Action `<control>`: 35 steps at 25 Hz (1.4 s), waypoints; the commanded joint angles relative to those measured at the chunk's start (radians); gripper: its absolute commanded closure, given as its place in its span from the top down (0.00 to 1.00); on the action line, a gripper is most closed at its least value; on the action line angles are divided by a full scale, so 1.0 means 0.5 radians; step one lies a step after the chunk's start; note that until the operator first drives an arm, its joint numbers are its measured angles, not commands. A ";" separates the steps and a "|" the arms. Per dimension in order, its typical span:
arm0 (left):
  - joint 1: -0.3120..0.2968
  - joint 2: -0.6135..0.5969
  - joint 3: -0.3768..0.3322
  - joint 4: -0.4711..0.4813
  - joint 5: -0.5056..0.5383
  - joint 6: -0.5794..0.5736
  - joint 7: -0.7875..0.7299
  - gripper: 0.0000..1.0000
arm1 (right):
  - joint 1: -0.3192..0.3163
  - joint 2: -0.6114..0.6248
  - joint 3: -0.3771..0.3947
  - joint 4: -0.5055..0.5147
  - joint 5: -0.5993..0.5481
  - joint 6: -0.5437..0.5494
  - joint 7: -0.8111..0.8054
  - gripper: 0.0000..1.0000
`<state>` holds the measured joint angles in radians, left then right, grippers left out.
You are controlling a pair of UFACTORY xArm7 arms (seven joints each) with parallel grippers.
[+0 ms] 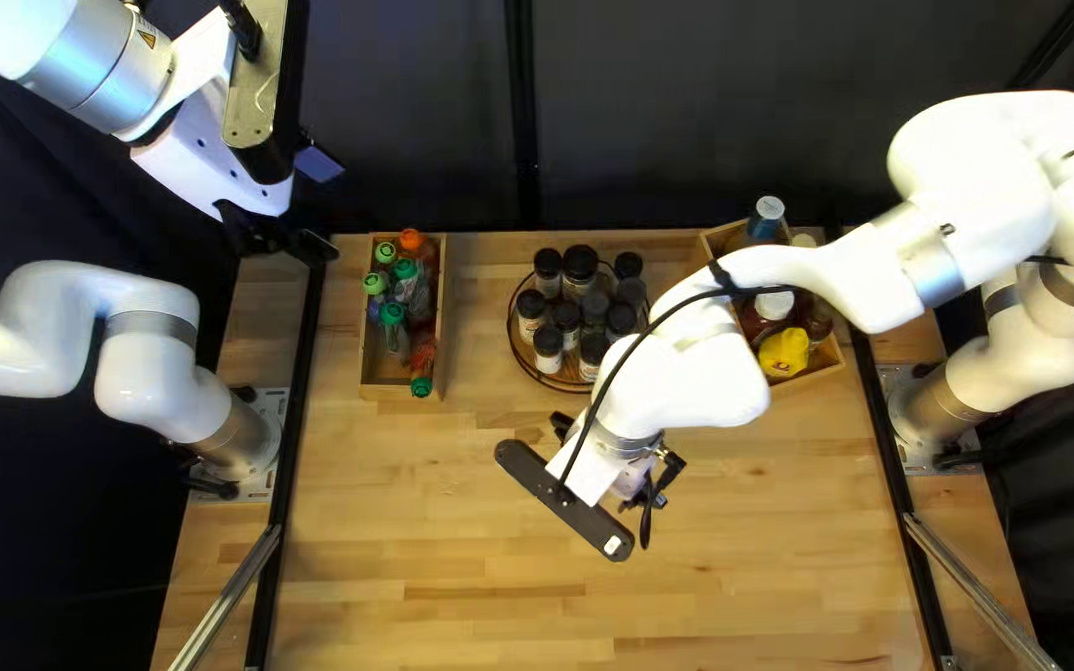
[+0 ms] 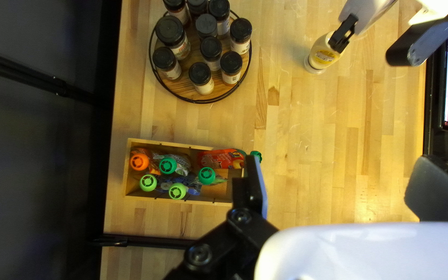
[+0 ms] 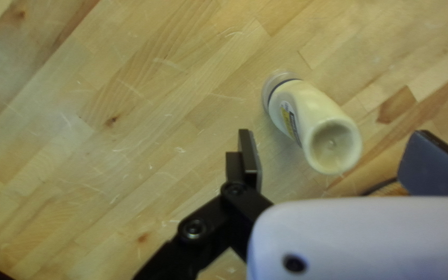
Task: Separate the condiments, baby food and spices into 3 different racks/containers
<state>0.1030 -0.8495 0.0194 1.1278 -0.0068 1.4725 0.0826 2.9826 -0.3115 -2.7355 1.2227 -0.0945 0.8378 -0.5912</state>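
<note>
- So, your right gripper (image 1: 664,472) is low over the middle of the table (image 1: 463,547), with its fingers spread wide in its own wrist view.
- You have the cream squeeze bottle (image 3: 312,114) ahead of those fingers, in line with the gap between them, and neither finger is touching it.
- That bottle stands on its cap on the bare wood (upside down, so its round base faces your right wrist camera), well apart from the containers.
- Your left gripper (image 1: 317,205) hangs raised near the table's far left corner, and its fingers are spread too, with nothing pinched between them.
- At the left of the top left view, you can see the baby food: six capped pouches in a wooden box (image 1: 367,393). The red pouch (image 2: 221,157) pokes its green cap past the box's end in the left wrist view.
- For spices, you've got ten black-lidded jars (image 2: 201,72) gathered on the round rack (image 2: 195,100), between the two boxes.
- Over at the right of the top left view, your second wooden box (image 1: 826,362) holds condiments, including a yellow bottle (image 1: 783,353); your right arm (image 1: 811,276) hides part of it.
</note>
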 commanded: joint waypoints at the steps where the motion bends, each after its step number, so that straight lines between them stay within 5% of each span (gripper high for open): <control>1: 0.000 0.000 0.000 0.000 0.000 0.000 0.000 1.00 | 0.016 -0.001 -0.028 -0.071 -0.059 -0.093 0.060 0.83; 2: 0.000 0.000 0.000 0.000 0.000 0.000 0.000 1.00 | 0.019 0.004 -0.035 -0.090 -0.072 -0.116 0.080 0.61; 3: 0.000 0.000 0.000 0.000 0.000 0.000 0.000 1.00 | 0.020 0.004 -0.042 -0.098 -0.083 -0.133 0.093 0.12; 4: 0.000 0.000 0.000 0.000 0.000 0.000 0.000 1.00 | 0.024 0.002 -0.049 -0.101 -0.096 -0.144 0.109 0.06; 10: 0.000 0.000 0.000 0.000 0.000 0.000 0.000 1.00 | 0.050 0.077 -0.069 -0.142 -0.150 -0.152 0.220 0.00; 16: 0.000 0.000 0.000 0.000 0.000 0.000 0.000 1.00 | 0.037 0.287 -0.074 -0.101 -0.072 0.097 0.348 0.00; 23: 0.000 0.000 0.000 0.000 0.000 0.000 0.000 1.00 | -0.066 0.706 -0.166 -0.280 0.105 0.302 0.405 0.00; 35: 0.000 0.000 0.000 0.000 0.000 0.000 0.000 1.00 | -0.319 1.132 -0.373 -0.405 -0.046 0.653 0.654 0.00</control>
<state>0.1030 -0.8495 0.0194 1.1278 -0.0068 1.4725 0.0826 2.8534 0.2209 -2.8982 1.0416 -0.0946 1.1483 -0.2901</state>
